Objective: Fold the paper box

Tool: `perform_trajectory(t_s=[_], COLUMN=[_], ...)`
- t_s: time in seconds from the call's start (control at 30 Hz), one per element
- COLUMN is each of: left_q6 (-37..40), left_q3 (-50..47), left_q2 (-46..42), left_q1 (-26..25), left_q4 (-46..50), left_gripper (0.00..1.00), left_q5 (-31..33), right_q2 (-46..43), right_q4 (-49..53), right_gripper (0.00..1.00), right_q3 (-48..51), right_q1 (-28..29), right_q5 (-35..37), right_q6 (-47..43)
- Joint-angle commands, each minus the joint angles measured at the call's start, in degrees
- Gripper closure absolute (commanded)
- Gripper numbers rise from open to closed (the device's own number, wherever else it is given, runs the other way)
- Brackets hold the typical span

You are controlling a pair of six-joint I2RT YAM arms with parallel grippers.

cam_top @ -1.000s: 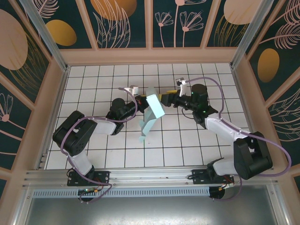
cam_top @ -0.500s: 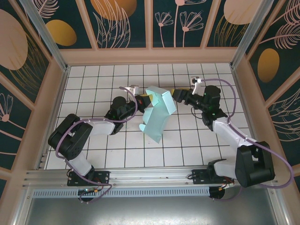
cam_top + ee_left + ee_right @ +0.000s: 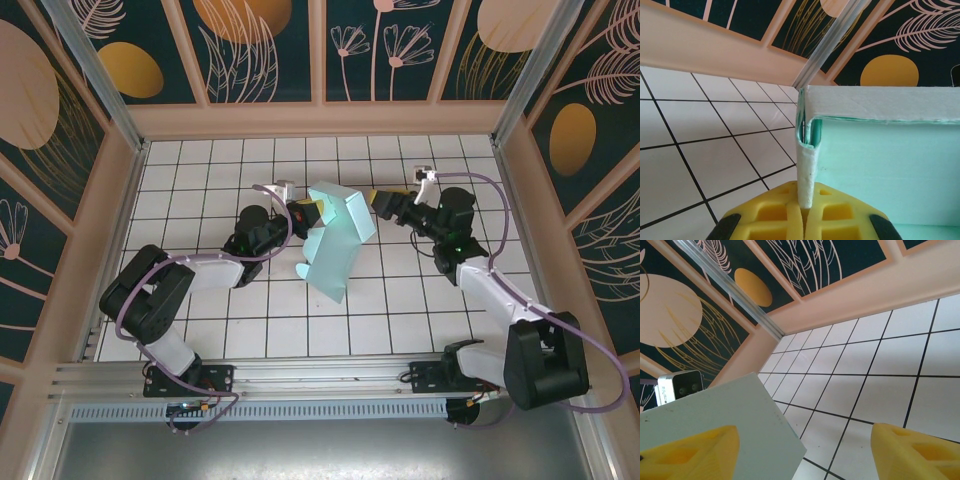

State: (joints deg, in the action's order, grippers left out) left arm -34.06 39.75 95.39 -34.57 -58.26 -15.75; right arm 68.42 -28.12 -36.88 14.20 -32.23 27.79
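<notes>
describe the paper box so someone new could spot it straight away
On the white tiled table, look at the middle, between the left gripper and the right gripper. The paper box is the mint-blue folded card there, one edge pinched in the left gripper. It is pale and thin beside the yellow grippers.

White tiled floor (image 3: 700,165) with dark grout lies below and ahead of the left gripper (image 3: 803,207). Beyond it, a peach wall base (image 3: 705,45) meets a metal post (image 3: 832,42) and dark teal panels (image 3: 875,55) with an orange disc (image 3: 889,71). Ahead of the right gripper (image 3: 805,450), more tiles reach a similar base, post and leaf-patterned panels; light is even
</notes>
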Motion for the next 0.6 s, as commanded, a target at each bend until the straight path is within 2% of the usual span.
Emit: perform_trajectory(t_s=[0.0, 0.07, 0.3, 0.4, 0.47, 0.57], left_q6=[1.57, 3.8, 18.52, 24.97, 26.55, 28.66], left_q3=[0.48, 1.36, 11.59, 18.61, 23.84, 29.49], left_q2=[-1.67, -2.99, -9.95, -9.42, -6.51, -1.65], left_q1=[-0.3, -0.24, -0.24, -0.31, -0.25, -0.25], left_q4=[0.57, 6.64, 50.06, 66.1, 76.28, 86.33], left_gripper=[1.0, 1.0, 1.0, 1.0, 1.0, 1.0], left_q5=[1.88, 5.15, 22.43, 25.74, 28.14, 28.81], right_q2=[-1.18, -1.64, -3.75, -4.05, -3.69, -2.88], right_q4=[-0.8, 0.86, 9.86, 9.87, 9.12, 7.92], right_gripper=[0.3, 0.31, 0.31, 0.31, 0.31, 0.31], right_q3=[1.03, 0.85, -0.34, 0.02, 0.14, 0.54], right_q1=[-0.48, -0.48, -0.91, -1.35, -1.38, -1.45], right_q5=[2.59, 4.96, 16.44, 16.61, 15.9, 14.54], right_q6=[-0.61, -1.54, -6.53, -7.14, -6.83, -5.96])
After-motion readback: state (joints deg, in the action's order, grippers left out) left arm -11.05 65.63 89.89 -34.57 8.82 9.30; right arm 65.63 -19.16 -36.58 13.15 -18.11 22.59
